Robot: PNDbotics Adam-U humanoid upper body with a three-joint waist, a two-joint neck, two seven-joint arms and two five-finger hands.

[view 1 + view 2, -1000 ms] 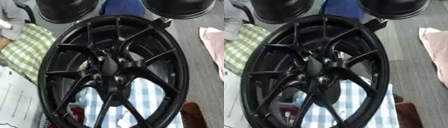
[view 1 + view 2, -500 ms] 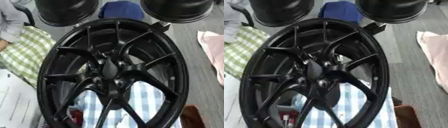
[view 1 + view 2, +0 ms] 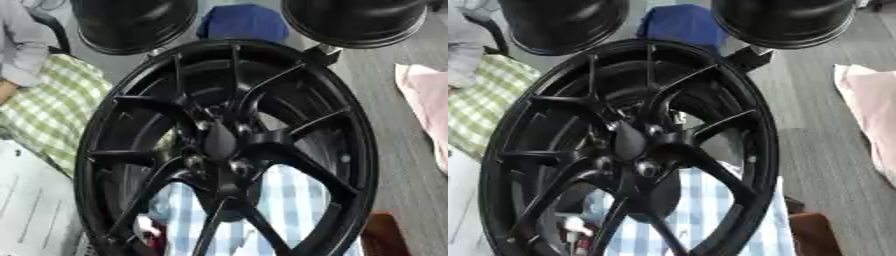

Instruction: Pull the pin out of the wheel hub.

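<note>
Wheel hub (image 3: 223, 150) merely sits lower in view than 1 second ago; camera tilt. No pin discernible, neither hand visible, finger state unknowable.

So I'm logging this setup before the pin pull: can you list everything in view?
Black multi-spoke alloy wheel hub: one, black, centre, filling most of the view.
Round black wheel rims: two, black, top left and top right.
Blue object: one, blue, top centre between the rims.
Blue-and-white checked cloth: one, under the wheel.
Green checked fabric: one, left.
Pink cloth: one, right edge.
Pin: not discernible.
Robot hands: none in view.
</note>
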